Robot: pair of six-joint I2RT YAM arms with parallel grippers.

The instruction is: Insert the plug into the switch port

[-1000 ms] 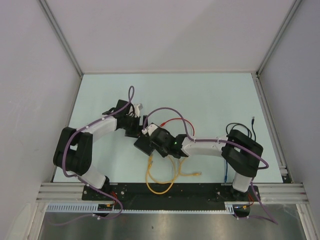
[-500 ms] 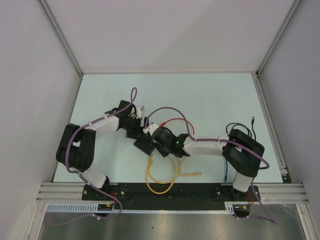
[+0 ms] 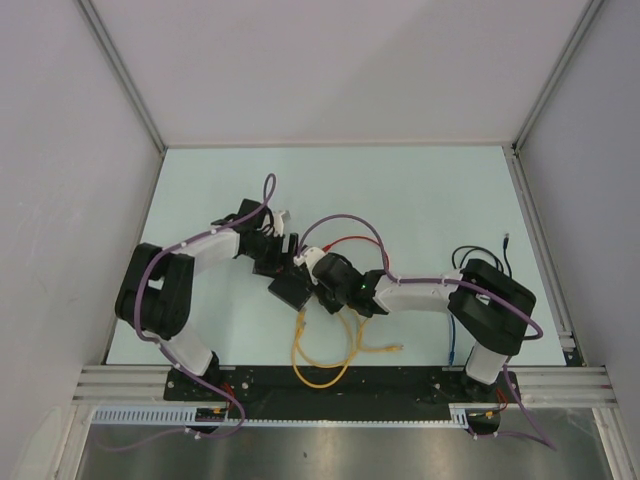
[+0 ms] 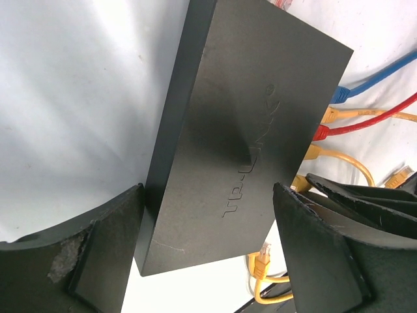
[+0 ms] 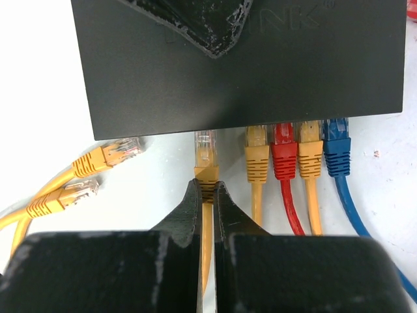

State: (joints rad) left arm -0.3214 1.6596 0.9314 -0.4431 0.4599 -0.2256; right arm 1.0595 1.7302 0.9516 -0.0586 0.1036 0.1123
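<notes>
The switch (image 3: 286,290) is a flat matte-black box lying mid-table; it also shows in the left wrist view (image 4: 241,130) and the right wrist view (image 5: 260,78). My left gripper (image 4: 207,189) is open, its fingers astride the switch; one fingertip (image 5: 212,32) rests on the switch's top. My right gripper (image 5: 207,186) is shut on the boot of a yellow plug (image 5: 206,153). The plug's clear tip sits at the mouth of a socket on the switch's near edge, with most of the tip still showing. From above, my right gripper (image 3: 318,283) is at the switch's right side.
Two yellow plugs, a red plug (image 5: 284,153) and a blue plug (image 5: 337,153) sit in sockets to the right. Two loose yellow plugs (image 5: 107,153) lie to the left. Yellow cable loops (image 3: 320,365), a blue cable (image 3: 452,345) and a black cable (image 3: 480,255) lie on the table.
Both arms have shifted slightly and the right wrist has sunk a little. The switch has stayed in place. The right gripper has stayed shut on the yellow plug.
</notes>
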